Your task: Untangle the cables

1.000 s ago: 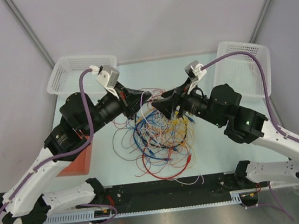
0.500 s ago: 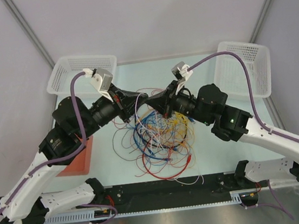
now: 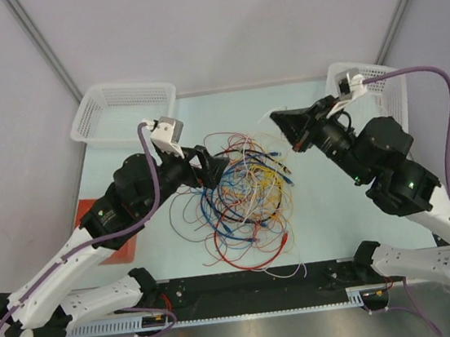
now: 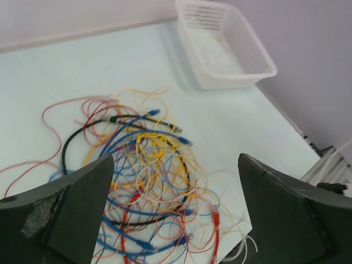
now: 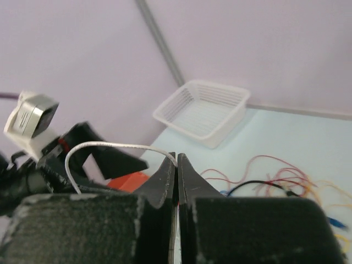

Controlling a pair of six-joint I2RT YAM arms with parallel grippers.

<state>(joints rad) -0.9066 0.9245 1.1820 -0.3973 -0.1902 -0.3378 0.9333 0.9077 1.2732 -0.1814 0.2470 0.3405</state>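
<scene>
Fingers (image 4: 77,209) of the left gripper (image 4: 176,159) stand wide apart with nothing between them, poised above the left side of the cables (image 3: 241,199). That tangle of red, blue, yellow, orange, black and white loops lies on the middle of the tabletop (image 3: 328,205), a little towards the near edge. To its right, the right gripper (image 5: 176,165) is raised off the pile near the far right corner, its jaws pressed together on a thin white cable (image 5: 104,145) that arches away from the tips. One white basket (image 3: 123,107) sits in the far left corner and another basket (image 3: 376,96) in the far right corner.
</scene>
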